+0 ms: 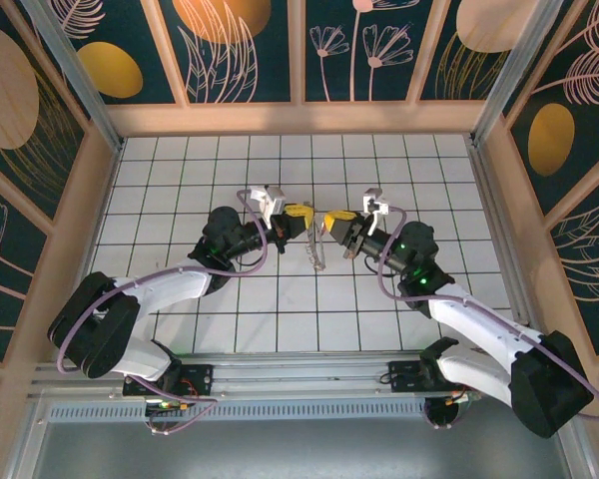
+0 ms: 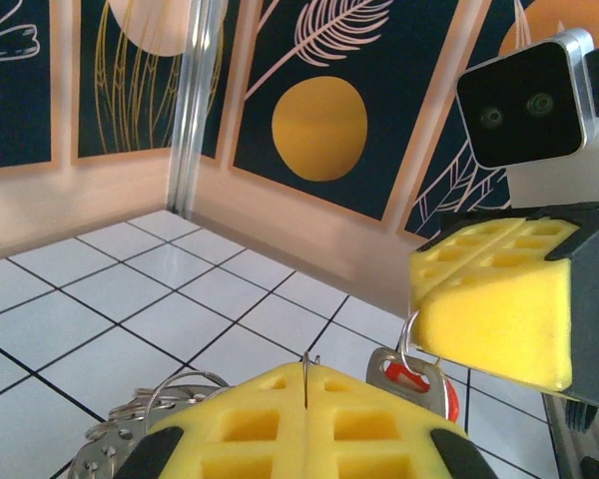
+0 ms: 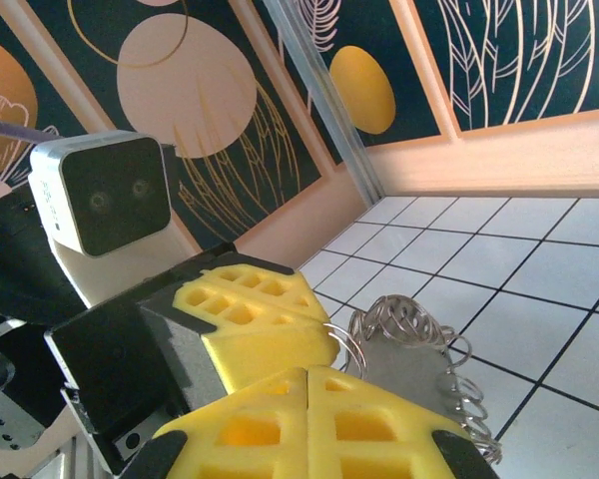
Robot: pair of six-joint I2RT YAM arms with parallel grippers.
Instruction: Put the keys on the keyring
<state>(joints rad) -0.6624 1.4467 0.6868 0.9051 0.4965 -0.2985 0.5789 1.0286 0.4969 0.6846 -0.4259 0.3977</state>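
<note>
Close up, the key (image 2: 413,377) hangs clear of the desk (image 1: 180,170), just under the right tool (image 2: 426,287). Its red head shows at 6 o'clock from that tool's yellow fingers (image 2: 499,299). A thin wire loop rises from the head and goes in under those fingers. The blade is too hidden to describe.

The keyring (image 1: 317,251) droops between the 2 tools near the middle of the desk. From above, it trails toward 6 o'clock from the point where they meet. Whether its lower end touches the tiles cannot be told. In the right wrist view its coiled loops bunch at 3 o'clock from the right tool's own tips, with a flat grey piece among them. In the left wrist view more coils lie at 9 o'clock from the left tool's pads.

The left tool (image 1: 298,218) is pressed together, and a thin strand of the keyring stands up in the seam between its pads. The right tool is pressed together too and seems to pinch the wire loop that carries the key. The tools sit tip to tip, nearly touching, the left at 9 o'clock and the right at 3 o'clock. A wrist camera (image 2: 524,100) sits above the right tool. Patterned wall panels (image 1: 240,50) ring the desk.
</note>
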